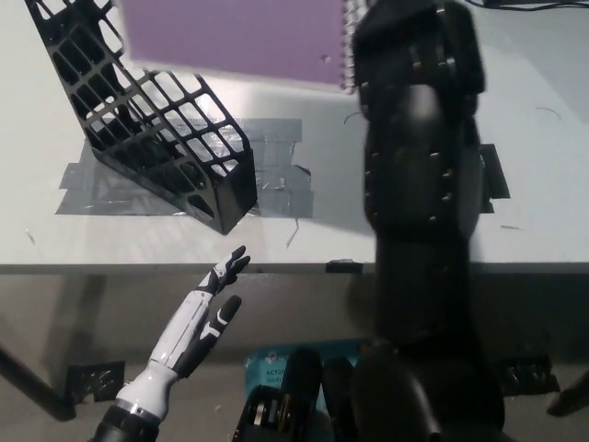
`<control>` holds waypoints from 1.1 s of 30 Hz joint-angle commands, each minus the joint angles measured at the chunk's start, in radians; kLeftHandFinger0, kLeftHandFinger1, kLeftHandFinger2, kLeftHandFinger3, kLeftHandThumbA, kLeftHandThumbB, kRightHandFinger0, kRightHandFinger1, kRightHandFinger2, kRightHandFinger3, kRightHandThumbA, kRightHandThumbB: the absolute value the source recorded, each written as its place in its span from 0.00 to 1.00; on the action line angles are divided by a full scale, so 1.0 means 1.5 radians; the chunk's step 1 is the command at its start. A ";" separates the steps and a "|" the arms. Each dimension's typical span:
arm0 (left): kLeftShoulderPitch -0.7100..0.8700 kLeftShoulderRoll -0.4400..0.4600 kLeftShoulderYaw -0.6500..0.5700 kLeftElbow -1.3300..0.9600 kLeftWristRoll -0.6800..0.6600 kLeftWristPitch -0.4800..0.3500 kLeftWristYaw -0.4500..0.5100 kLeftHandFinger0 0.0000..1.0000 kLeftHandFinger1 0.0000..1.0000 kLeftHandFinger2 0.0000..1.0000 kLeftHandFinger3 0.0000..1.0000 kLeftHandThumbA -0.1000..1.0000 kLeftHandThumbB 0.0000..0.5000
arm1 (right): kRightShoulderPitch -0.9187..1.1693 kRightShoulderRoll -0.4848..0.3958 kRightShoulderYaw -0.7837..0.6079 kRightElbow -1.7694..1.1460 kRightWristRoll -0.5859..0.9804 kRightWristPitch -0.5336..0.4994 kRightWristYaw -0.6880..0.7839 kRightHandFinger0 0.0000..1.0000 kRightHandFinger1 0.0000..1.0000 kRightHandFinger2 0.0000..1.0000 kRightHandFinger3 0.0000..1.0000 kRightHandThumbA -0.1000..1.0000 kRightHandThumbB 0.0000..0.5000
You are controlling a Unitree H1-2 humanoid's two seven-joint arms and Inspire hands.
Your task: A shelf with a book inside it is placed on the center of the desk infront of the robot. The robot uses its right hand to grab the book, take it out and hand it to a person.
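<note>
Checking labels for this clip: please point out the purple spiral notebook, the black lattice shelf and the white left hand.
purple spiral notebook [230, 37], head view, middle of its cover.
black lattice shelf [152, 138], head view, its side grid.
white left hand [204, 318], head view, back of the hand.

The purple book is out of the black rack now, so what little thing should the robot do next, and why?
Probably keep carrying the book forward, away from the rack, toward whoever will take it. The book is lifted clear of the rack at the picture's top, the raised right arm's hand is out of view past the top edge, and no person is in view. The left hand rests open below the desk edge.
</note>
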 commanded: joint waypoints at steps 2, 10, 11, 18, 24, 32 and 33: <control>-0.001 0.007 -0.002 -0.016 0.005 -0.003 0.000 1.00 1.00 1.00 1.00 1.00 0.70 | -0.042 -0.031 -0.080 -0.058 0.176 0.034 -0.050 0.00 0.40 0.74 1.00 0.00 0.01; 0.010 0.006 0.000 -0.023 0.012 -0.002 0.005 1.00 1.00 1.00 1.00 1.00 0.69 | 0.005 -0.062 -0.145 -0.051 0.239 0.045 -0.076 0.00 0.30 0.63 1.00 0.00 0.06; 0.011 0.007 0.002 -0.024 0.012 -0.002 0.006 1.00 1.00 1.00 1.00 1.00 0.68 | 0.007 -0.063 -0.153 -0.047 0.247 0.042 -0.081 0.00 0.29 0.63 1.00 0.00 0.03; 0.022 0.007 0.005 -0.027 0.015 -0.002 0.011 1.00 1.00 1.00 1.00 1.00 0.67 | 0.051 -0.069 -0.179 -0.010 0.271 0.031 -0.075 0.00 0.28 0.64 1.00 0.00 0.00; 0.034 0.001 0.005 -0.032 0.009 0.001 0.009 1.00 1.00 1.00 1.00 1.00 0.68 | 0.109 -0.065 -0.171 0.058 0.240 0.011 -0.073 0.00 0.23 0.61 1.00 0.00 0.00; 0.036 0.000 0.005 -0.033 0.005 -0.001 0.008 1.00 1.00 1.00 1.00 1.00 0.69 | 0.144 -0.066 -0.173 0.186 0.230 -0.036 -0.041 0.00 0.17 0.53 1.00 0.00 0.00; 0.037 0.001 0.004 -0.032 0.008 -0.004 0.009 1.00 1.00 1.00 1.00 1.00 0.68 | 0.151 -0.064 -0.174 0.215 0.229 -0.041 -0.035 0.00 0.17 0.53 1.00 0.00 0.02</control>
